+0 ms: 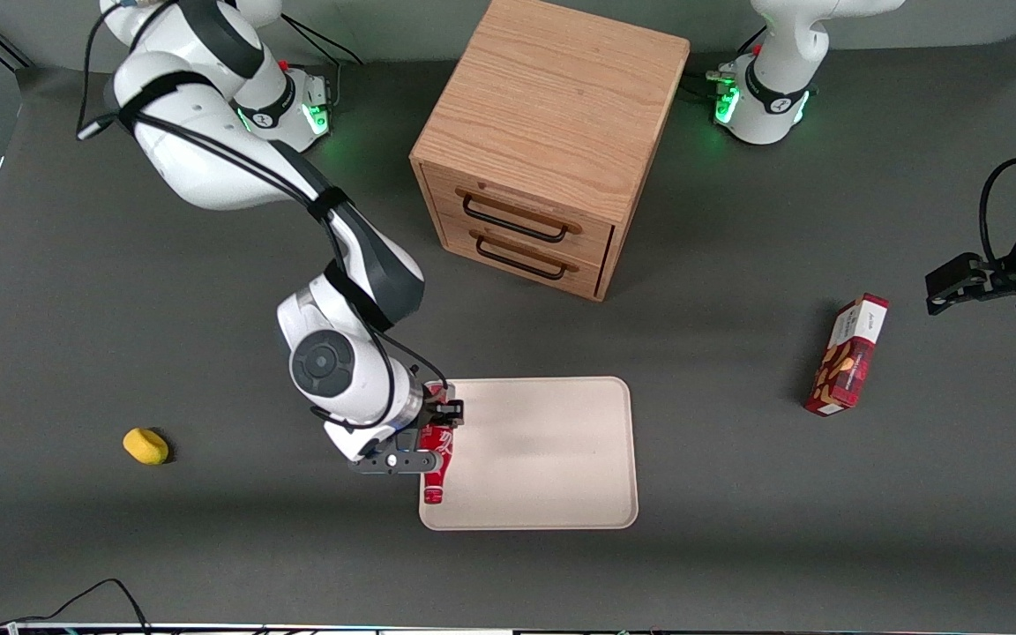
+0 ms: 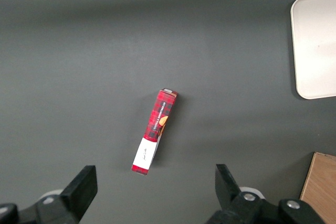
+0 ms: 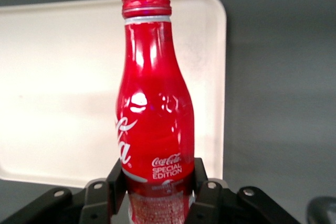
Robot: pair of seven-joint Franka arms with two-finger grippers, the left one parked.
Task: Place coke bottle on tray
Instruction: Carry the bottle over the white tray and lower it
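My gripper [image 1: 431, 434] is clamped on the coke bottle [image 3: 155, 114], fingers [image 3: 206, 195] pressed against its lower body. The bottle's cap points away from my wrist, over the tray's [image 1: 552, 459] edge toward the working arm's end. The tray spreads below me. Wooden drawer cabinet [image 1: 548, 141] stands farther from the front camera.
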